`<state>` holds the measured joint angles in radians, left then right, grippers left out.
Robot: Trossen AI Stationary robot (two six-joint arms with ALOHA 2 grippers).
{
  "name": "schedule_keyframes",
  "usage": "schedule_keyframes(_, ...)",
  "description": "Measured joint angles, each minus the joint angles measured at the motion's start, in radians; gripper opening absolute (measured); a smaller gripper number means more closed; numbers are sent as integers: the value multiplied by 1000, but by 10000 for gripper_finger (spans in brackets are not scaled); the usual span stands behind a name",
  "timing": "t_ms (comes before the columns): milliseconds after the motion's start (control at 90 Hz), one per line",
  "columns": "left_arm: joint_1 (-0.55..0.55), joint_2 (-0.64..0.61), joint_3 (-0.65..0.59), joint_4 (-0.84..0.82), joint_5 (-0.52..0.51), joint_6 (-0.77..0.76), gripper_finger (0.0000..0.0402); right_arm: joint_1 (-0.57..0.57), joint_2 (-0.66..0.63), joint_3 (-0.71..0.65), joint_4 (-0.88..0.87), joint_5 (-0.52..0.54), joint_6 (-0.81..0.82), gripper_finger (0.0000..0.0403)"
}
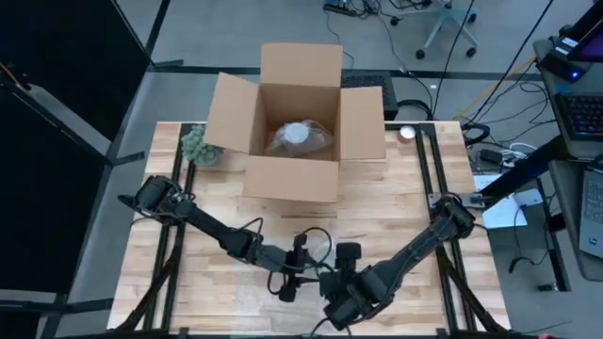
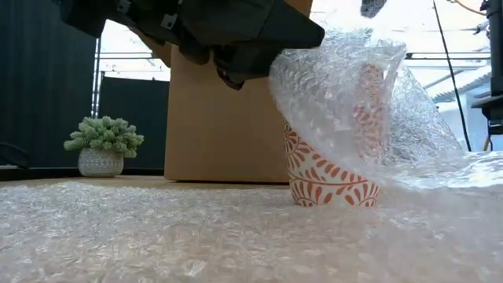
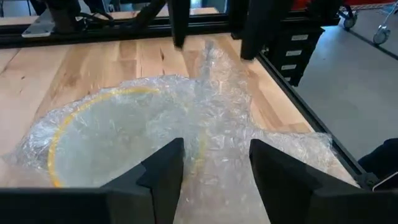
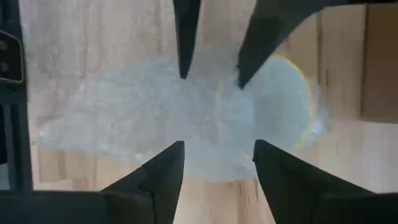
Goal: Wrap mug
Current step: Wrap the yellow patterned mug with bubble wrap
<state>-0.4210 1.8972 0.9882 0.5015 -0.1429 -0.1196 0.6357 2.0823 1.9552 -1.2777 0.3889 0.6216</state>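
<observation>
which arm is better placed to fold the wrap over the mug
Probably left: the left claw, open, straddles the clear bubble wrap beside the orange-patterned white mug; the right claw hovers open above.

A cardboard box stands at the far middle of the wooden tabletop, its four flaps folded open — inside lies a clear bag around something pale. Just beside the box's left flap sits a small green plant in a pale patterned pot. Beyond the tabletop, an office chair's base and loose cables lie on the grey floor.
</observation>
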Motion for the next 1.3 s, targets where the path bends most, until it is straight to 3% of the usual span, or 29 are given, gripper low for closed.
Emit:
schedule_keyframes(400, 0, 0, 1, 3, 1, -5, 173, -62, -3, -263, 239, -59, -24, 180)
schedule_keyframes(733, 0, -16, -1, -10, 1, -6, 173, -80, -5, -300, 281, -72, -49, 175)
schedule_keyframes(911, 0, -36, -3, -32, 5, -15, 173, -82, -3, -301, 292, -86, -163, 127)
schedule_keyframes(1133, -2, -48, -3, -30, 65, -34, 173, -85, 0, -303, 339, -147, -250, 19)
schedule_keyframes(1300, -7, -73, -3, -37, 64, -37, 173, -86, 1, -304, 343, -140, -262, 20)
